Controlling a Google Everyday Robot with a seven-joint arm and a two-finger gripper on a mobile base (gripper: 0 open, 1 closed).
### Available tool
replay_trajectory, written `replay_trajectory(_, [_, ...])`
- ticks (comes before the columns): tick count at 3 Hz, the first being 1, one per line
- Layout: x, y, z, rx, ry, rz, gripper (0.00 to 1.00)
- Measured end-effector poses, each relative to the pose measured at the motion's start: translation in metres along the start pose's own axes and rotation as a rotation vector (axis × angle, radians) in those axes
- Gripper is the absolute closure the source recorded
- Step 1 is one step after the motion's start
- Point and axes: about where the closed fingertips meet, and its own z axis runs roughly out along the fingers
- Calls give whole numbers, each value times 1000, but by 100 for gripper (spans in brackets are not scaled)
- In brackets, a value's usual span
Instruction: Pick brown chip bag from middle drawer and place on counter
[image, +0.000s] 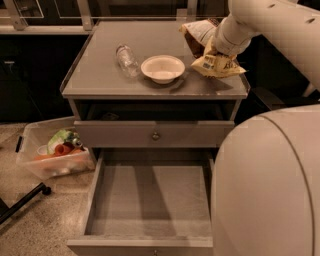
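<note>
The brown chip bag (214, 59) hangs crumpled over the right side of the counter (100, 70), its lower edge close to or touching the top. My gripper (216, 44) is shut on the bag's upper part and is mostly hidden by it; the white arm reaches in from the upper right. The middle drawer (150, 200) is pulled open below, with a bare grey floor.
A white bowl (162, 68) and a clear bottle (127, 60) lying on its side sit on the counter left of the bag. A closed drawer front with a silver knob (156, 135) is above the open drawer. A plastic bin (52, 152) stands on the floor at left. My white body (270, 185) fills the lower right.
</note>
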Motion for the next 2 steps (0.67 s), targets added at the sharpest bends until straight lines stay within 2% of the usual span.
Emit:
replay_trajectory(1, [1, 0, 7, -5, 0, -5, 81])
replay_trajectory(2, [1, 1, 10, -18, -6, -17, 58])
